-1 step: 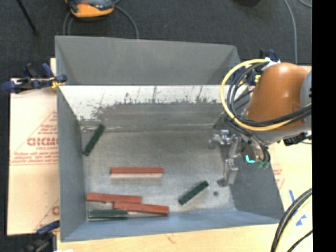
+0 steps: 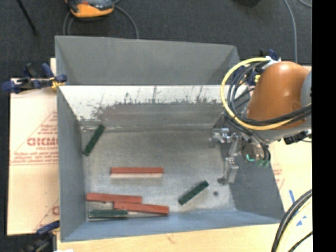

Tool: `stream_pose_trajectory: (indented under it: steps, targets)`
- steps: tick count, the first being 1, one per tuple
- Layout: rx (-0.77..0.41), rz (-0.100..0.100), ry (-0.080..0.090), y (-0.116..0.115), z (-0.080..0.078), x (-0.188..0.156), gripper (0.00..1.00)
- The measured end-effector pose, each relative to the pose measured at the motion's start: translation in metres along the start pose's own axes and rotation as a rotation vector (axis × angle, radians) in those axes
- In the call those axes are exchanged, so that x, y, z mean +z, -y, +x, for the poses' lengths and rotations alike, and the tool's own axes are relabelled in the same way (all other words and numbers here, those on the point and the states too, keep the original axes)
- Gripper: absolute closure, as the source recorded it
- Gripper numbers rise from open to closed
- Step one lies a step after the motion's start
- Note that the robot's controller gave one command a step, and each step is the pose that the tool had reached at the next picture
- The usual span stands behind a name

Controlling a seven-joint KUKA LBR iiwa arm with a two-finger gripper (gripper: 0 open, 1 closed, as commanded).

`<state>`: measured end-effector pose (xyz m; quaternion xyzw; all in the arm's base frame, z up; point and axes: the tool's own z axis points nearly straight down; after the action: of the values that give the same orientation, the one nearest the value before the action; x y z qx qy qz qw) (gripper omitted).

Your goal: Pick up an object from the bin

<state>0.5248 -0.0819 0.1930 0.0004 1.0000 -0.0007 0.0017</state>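
Open bin floor (image 2: pixel 157 146) across the frame's middle; a green stick (image 2: pixel 193 192) lies just left of me, the right wall (image 2: pixel 252 193) close beside.

Soft, even light fell from above on the grey bin (image 2: pixel 147 62), brightest on the scratched band of its far wall, dimmer on the right wall under the arm's orange cover (image 2: pixel 275 93), which carried a pale sheen, and the red stick (image 2: pixel 136 170) cast barely a shadow
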Motion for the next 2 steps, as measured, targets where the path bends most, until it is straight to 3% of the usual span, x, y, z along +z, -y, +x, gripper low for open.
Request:
stream_pose_trajectory:
  steps: [1, 2]
  targets:
    - [-0.193, 0.0, 0.002, 0.0294, 0.0246, 0.1132, 1.0]
    - [-0.197, 0.0, 0.002, 0.0291, 0.0245, 0.1132, 0.0]
